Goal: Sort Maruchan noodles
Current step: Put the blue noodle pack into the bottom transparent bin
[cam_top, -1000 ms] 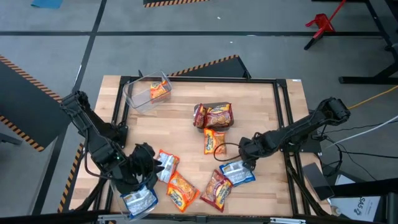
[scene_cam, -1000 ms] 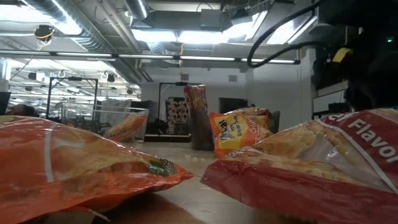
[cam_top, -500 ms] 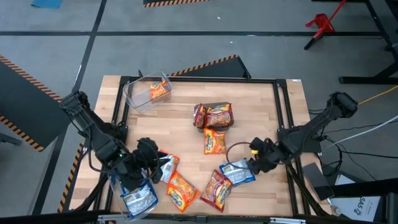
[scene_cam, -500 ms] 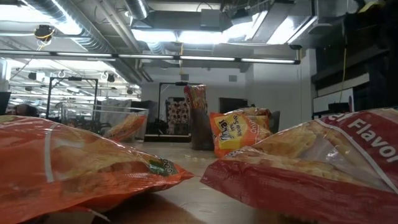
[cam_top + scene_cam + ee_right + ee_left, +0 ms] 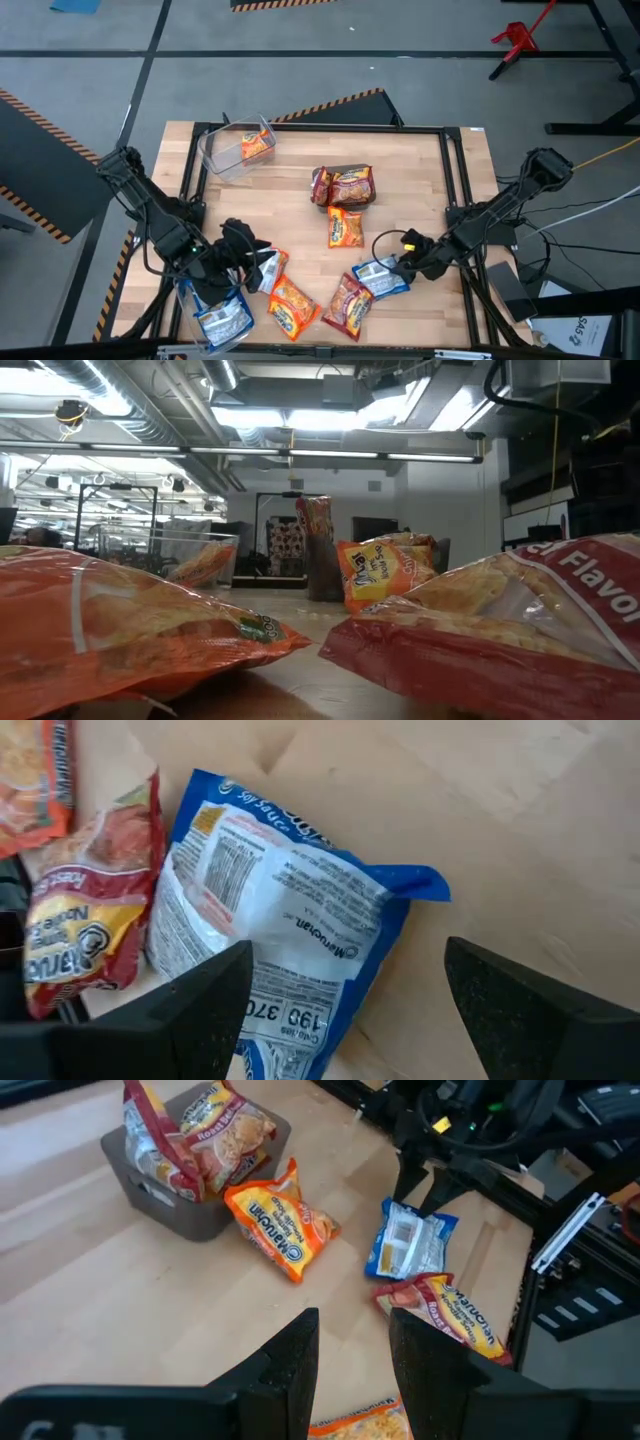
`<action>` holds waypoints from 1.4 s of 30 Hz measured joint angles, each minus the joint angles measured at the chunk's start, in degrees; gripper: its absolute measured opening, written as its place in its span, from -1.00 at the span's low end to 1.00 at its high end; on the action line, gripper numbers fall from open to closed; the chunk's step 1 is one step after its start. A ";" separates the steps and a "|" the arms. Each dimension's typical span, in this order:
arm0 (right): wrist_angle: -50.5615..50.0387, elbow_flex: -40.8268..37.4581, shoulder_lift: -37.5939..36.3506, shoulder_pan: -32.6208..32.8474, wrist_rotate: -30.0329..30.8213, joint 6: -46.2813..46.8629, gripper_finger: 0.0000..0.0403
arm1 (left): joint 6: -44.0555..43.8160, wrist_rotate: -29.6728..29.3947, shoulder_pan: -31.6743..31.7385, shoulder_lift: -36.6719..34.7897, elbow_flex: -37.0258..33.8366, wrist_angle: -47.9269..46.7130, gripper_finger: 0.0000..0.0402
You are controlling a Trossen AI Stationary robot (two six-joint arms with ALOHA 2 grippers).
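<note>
Maruchan noodles lie scattered on the wooden table. A blue-and-white packet (image 5: pixel 380 278) lies near the right front, with my right gripper (image 5: pixel 403 264) open just above its right end; its fingers (image 5: pixel 200 1010) straddle that end (image 5: pixel 290 960). Whether they touch it, I cannot tell. Beside it lie a red packet (image 5: pixel 347 303) and an orange one (image 5: pixel 292 305). My left gripper (image 5: pixel 256 262) hovers open over the front left, next to an orange-and-white packet (image 5: pixel 270 268), with nothing between its fingers (image 5: pixel 290 1370).
A grey bin (image 5: pixel 345 185) at the centre holds red packets, with an orange packet (image 5: pixel 344 228) lying in front of it. A clear bin (image 5: pixel 235 152) at the far left holds an orange packet. Another clear bin (image 5: pixel 222 322) at the front left holds a blue packet.
My right gripper has swung toward the table's near edge and over the blue-and-white packet, while its wrist rolled and tipped further down. Its fingers have stayed open. The packets have not moved.
</note>
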 joint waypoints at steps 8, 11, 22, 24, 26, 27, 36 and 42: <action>3.06 -3.02 1.66 -0.02 0.16 -0.05 0.43 | 1.38 -5.04 0.20 0.00 0.00 -0.07 -0.41; 4.40 -3.11 2.93 -0.02 0.54 -1.48 0.28 | 1.37 -5.67 0.20 0.00 0.00 -0.09 -0.41; 7.01 -3.24 3.82 -0.04 4.69 -8.85 -0.89 | 1.32 -7.77 0.24 0.00 0.00 -0.07 -0.41; 7.28 -2.97 3.82 -0.04 7.02 -11.38 -0.96 | 1.32 -8.97 0.47 0.00 0.00 -0.07 -0.41; 7.16 -2.13 3.77 -0.39 9.57 -13.04 -0.95 | 1.31 -10.03 0.69 0.00 0.00 -0.07 -0.41; 7.18 -1.55 3.76 -0.82 10.45 -14.39 -0.97 | 1.20 -10.45 0.98 0.00 0.00 -0.04 -0.41; 5.75 10.35 3.69 -8.39 12.37 -40.49 -1.00 | 7.44 -11.30 4.98 0.00 0.00 5.12 -0.40; -0.04 19.95 3.64 -12.95 10.81 -55.18 -1.00 | 14.44 -11.23 8.19 0.00 0.00 8.01 -0.29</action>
